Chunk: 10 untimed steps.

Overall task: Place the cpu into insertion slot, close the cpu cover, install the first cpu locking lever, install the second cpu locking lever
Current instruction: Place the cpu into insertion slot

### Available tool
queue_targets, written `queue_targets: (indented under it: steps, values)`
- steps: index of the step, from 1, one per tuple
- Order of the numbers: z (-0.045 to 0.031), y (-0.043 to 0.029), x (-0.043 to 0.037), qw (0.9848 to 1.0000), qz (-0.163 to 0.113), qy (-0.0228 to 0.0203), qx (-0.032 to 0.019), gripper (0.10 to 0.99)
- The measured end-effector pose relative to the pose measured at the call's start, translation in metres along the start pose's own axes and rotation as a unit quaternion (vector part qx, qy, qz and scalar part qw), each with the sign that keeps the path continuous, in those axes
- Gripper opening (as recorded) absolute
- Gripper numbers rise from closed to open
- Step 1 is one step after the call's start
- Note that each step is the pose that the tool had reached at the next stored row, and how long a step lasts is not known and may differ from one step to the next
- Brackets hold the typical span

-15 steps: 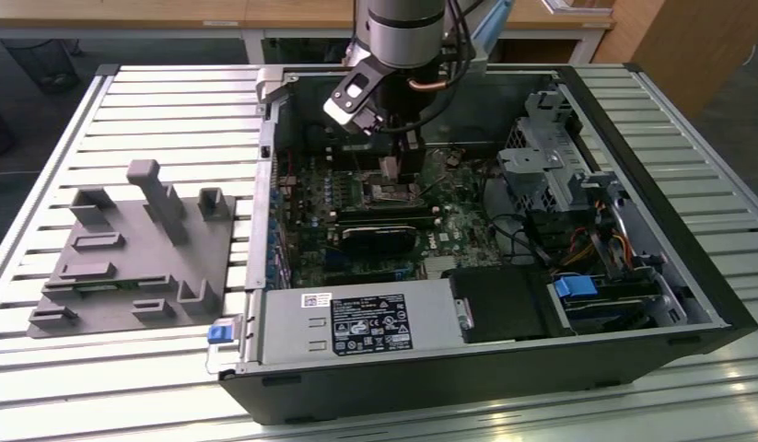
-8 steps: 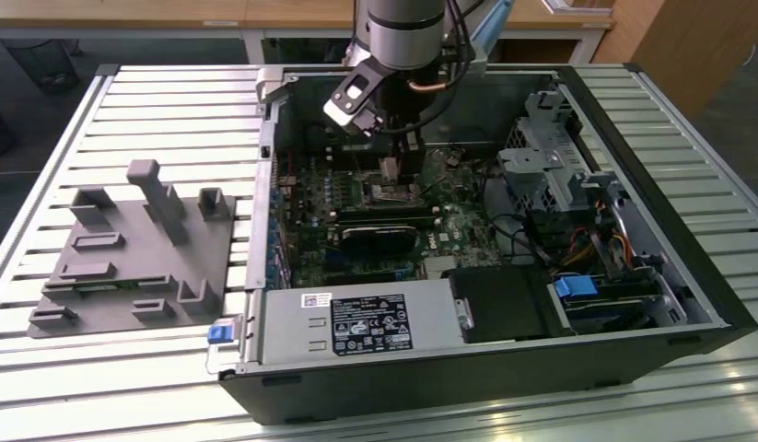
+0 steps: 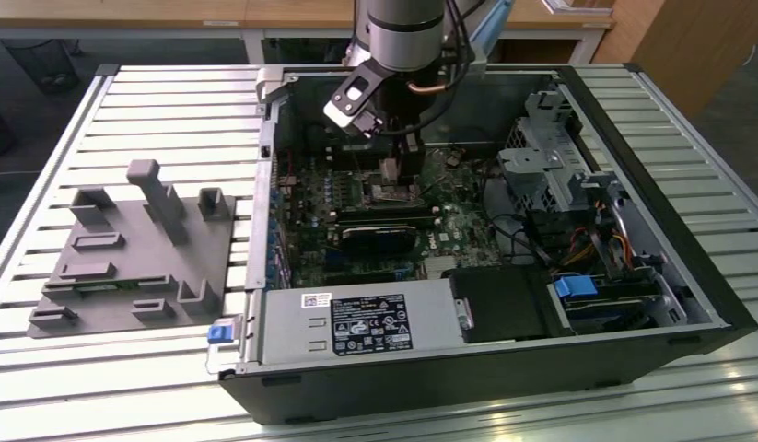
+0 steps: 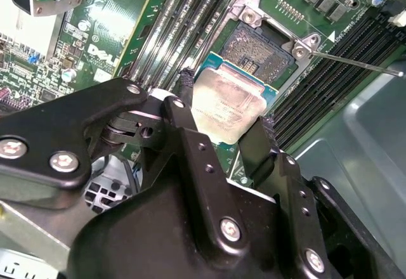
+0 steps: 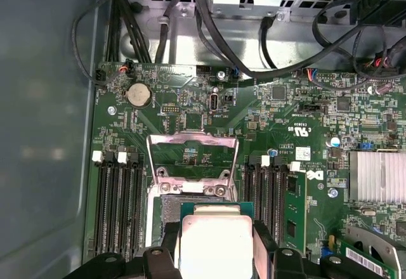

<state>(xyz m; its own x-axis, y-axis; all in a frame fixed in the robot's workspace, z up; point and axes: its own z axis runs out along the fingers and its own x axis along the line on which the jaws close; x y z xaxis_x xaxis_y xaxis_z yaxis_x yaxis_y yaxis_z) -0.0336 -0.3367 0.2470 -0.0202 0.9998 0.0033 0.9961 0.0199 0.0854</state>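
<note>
Clenched on the cpu (image 4: 229, 101) by two opposite edges, the tool (image 4: 225, 108) holds it close above the insertion slot (image 4: 266, 49), cpu cover (image 5: 193, 158) standing open; seating well likely needs it level, squared, lowered without force.

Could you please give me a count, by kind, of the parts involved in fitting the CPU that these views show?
gripper, shut on the cpu: 1
cpu: 1
insertion slot: 1
cpu cover, swung open: 1
cpu locking lever: 2
Total: 6
</note>
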Motion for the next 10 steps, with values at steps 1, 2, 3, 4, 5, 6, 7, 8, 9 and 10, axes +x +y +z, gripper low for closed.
queue_targets:
  steps: [1, 2, 3, 4, 5, 6, 7, 8, 9, 10]
  values:
    - [0.0004, 0.0, 0.0, 1.0, 0.0, 0.0, 0.0, 0.541]
    - [0.0008, -0.0001, 0.0, 1.0, 0.0, -0.0001, 0.0, 0.541]
    - [0.0012, -0.0001, 0.0, 1.0, 0.0, 0.0, 0.0, 0.541]
    - [0.0016, -0.0001, 0.0, 1.0, 0.0, 0.0, 0.0, 0.541]
    - [0.002, -0.0002, 0.0, 1.0, 0.0, -0.0001, 0.0, 0.541]
    - [0.0023, -0.0002, 0.0, 1.0, 0.0, 0.0, 0.0, 0.541]
    - [0.0027, -0.0002, 0.0, 1.0, 0.0, 0.0, 0.0, 0.541]
    - [0.0032, -0.0003, 0.0, 1.0, 0.0, 0.0, 0.0, 0.541]
    - [0.0039, -0.0003, 0.0, 1.0, 0.0, 0.0, 0.0, 0.541]
    - [0.0047, -0.0004, 0.0002, 1.0, 0.0, -0.0001, 0.0, 0.541]
